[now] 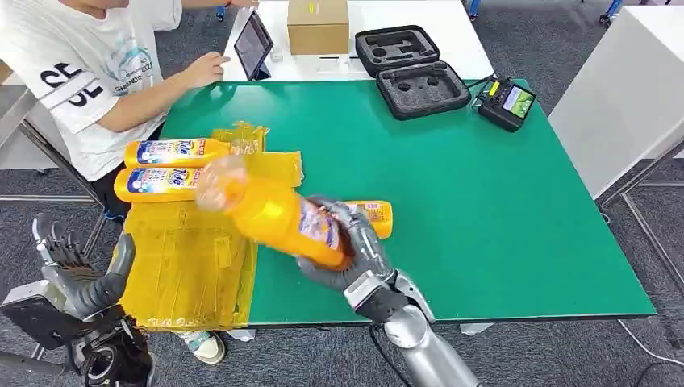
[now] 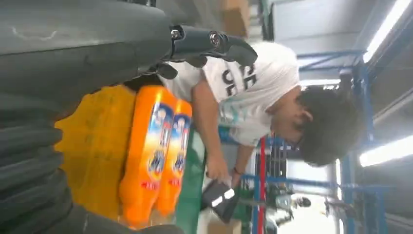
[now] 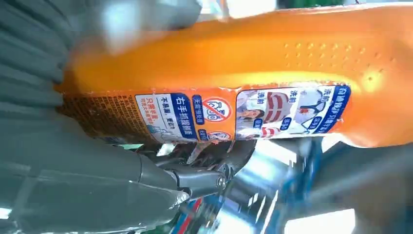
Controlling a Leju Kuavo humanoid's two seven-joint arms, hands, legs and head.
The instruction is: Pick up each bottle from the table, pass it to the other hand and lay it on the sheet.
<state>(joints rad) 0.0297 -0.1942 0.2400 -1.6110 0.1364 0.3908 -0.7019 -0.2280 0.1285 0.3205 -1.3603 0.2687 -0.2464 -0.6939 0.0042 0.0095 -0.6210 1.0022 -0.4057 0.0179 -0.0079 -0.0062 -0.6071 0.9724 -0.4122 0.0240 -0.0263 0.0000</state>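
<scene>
sheet: the yellow sheet (image 1: 189, 266) lies at 9 o'clock on the green tabletop (image 1: 484, 210); its near half is bare, open to a robot hand.
far edge of sheet: two orange bottles (image 1: 165, 165) lie side by side, touching, at 10 o'clock, blocking that strip.
person: a person's arm (image 1: 161, 89) reaches over the tabletop corner at 11 o'clock, just beyond the bottles.
centre: a lying bottle (image 1: 373, 216) sits just behind the right robot hand (image 1: 351, 258) and its held bottle (image 1: 270, 214).
right side: bare green from 1 to 4 o'clock.
far edge: a black case (image 1: 411, 72) and controller (image 1: 506, 103) stand at 12 to 1 o'clock.
left robot hand (image 1: 60, 250): off the tabletop at 8 o'clock, fingers apart.
</scene>
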